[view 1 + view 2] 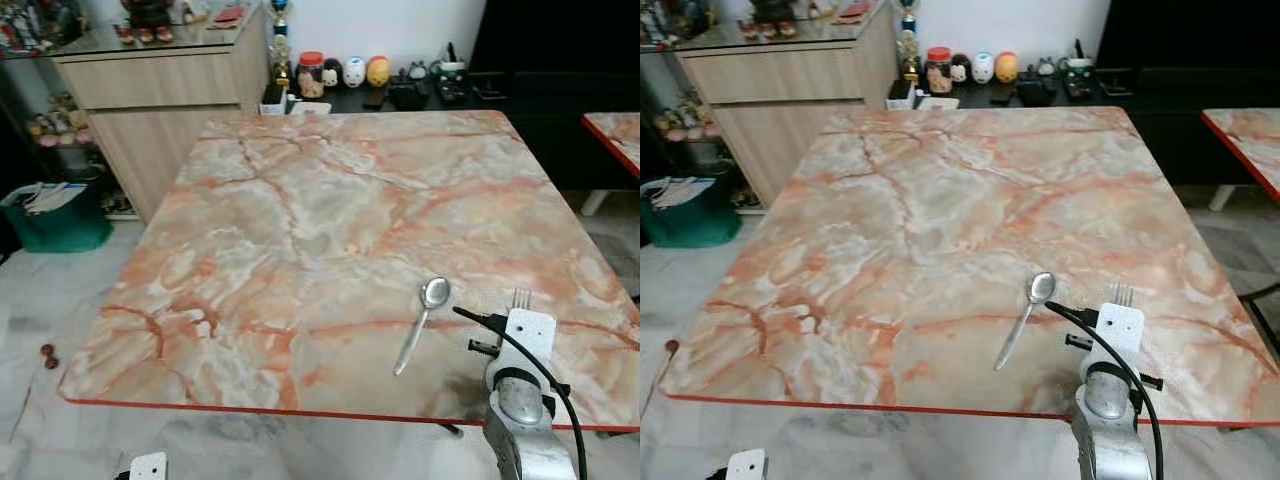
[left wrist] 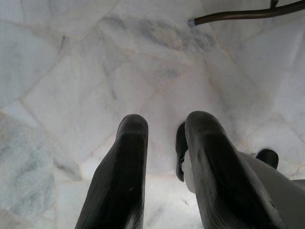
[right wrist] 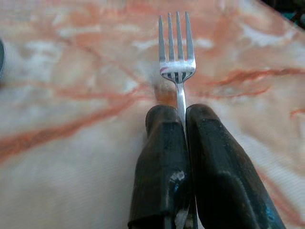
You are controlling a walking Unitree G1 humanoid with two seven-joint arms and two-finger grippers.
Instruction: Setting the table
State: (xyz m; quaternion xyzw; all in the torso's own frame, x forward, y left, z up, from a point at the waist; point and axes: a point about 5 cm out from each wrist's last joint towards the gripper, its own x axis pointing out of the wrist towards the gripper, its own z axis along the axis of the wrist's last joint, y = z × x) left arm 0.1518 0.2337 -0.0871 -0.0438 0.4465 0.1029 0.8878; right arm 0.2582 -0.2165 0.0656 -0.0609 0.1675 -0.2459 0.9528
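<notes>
A metal spoon [image 1: 422, 320] lies on the pink marble table [image 1: 330, 230] near its front right, bowl pointing away from me. Just to its right my right gripper [image 3: 181, 119] is shut on a fork [image 3: 177, 52], whose tines [image 1: 520, 298] stick out past the wrist over the tabletop. The fork's handle is hidden between the black fingers [image 3: 162, 162]. My left gripper [image 2: 164, 126] hangs below the table's front edge over the white floor, open with nothing between its fingers.
A wooden sideboard [image 1: 165, 95] stands at the back left, with jars and figurines [image 1: 345, 72] on a dark low cabinet behind the table. A green bin [image 1: 55, 215] sits on the floor to the left. A second marble table's corner [image 1: 615, 135] shows at right.
</notes>
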